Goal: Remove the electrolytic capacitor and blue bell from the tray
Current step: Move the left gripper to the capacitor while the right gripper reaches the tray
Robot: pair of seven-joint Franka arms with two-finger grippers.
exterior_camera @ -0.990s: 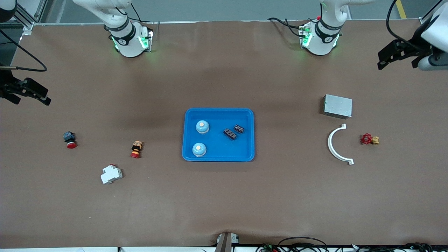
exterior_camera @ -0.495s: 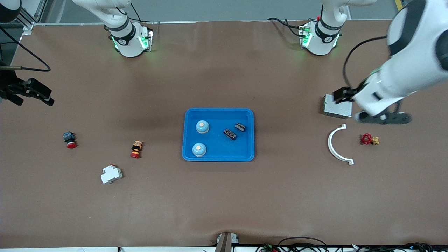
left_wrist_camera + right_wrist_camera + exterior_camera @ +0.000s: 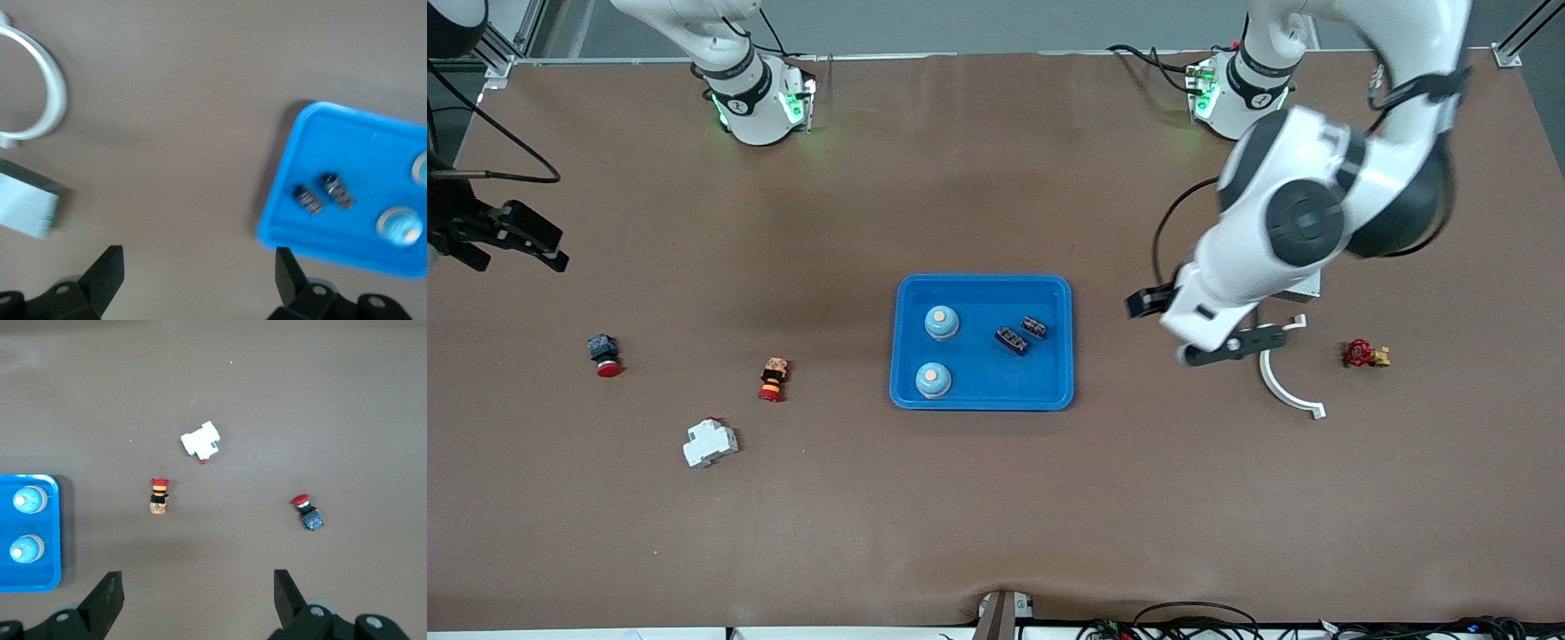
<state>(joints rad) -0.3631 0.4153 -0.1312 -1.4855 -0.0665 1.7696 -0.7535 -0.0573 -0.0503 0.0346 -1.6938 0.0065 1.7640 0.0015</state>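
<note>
A blue tray point(image 3: 1060, 356) sits mid-table and holds two blue bells point(image 3: 942, 322) point(image 3: 933, 380) and two dark capacitors point(image 3: 1011, 340) point(image 3: 1035, 327). My left gripper point(image 3: 1227, 347) hangs open and empty over bare table between the tray and a white arc. The left wrist view shows its gap point(image 3: 198, 277), the tray point(image 3: 313, 133), the capacitors point(image 3: 308, 199) point(image 3: 337, 190) and a bell point(image 3: 399, 225). My right gripper point(image 3: 525, 244) hangs open and empty at the right arm's end of the table. The right wrist view shows its gap point(image 3: 197, 603) and both bells point(image 3: 30, 500) point(image 3: 28, 549).
Toward the right arm's end lie a red button on a blue body point(image 3: 603, 354), an orange-and-red button point(image 3: 774, 380) and a white breaker point(image 3: 710, 443). Toward the left arm's end lie a white arc point(image 3: 1280, 382), a red valve point(image 3: 1365, 354) and a grey box point(image 3: 1307, 286), mostly hidden by the left arm.
My left arm has swung in from the table's end toward the tray, and now covers most of the grey box. My right gripper has barely moved.
</note>
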